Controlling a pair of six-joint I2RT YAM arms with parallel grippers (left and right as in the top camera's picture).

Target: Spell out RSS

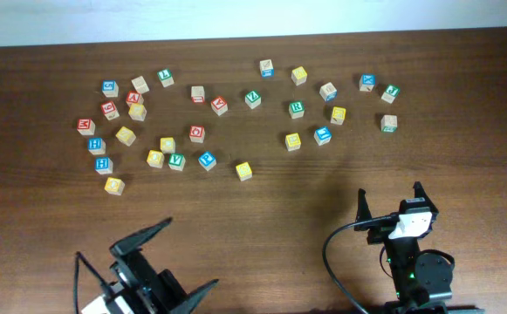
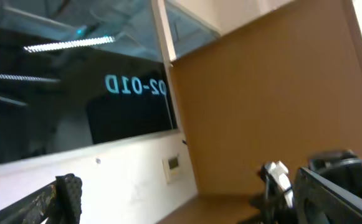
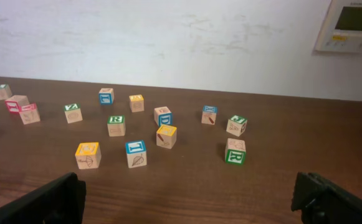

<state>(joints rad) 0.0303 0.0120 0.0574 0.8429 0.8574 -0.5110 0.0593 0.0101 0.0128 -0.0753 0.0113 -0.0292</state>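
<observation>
Wooden letter cubes (image 1: 197,133) lie scattered, nothing spelled yet; green R cube (image 1: 296,108) untouched, left gripper (image 1: 171,262) and right gripper (image 1: 391,201) both gaping empty.

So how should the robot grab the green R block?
From straight above, pinching two opposite side faces. The green R block sits flat with its R face up and free space on every side, so the fingers can slide down past it. The open right gripper is nearer, so it probably suits best.
</observation>
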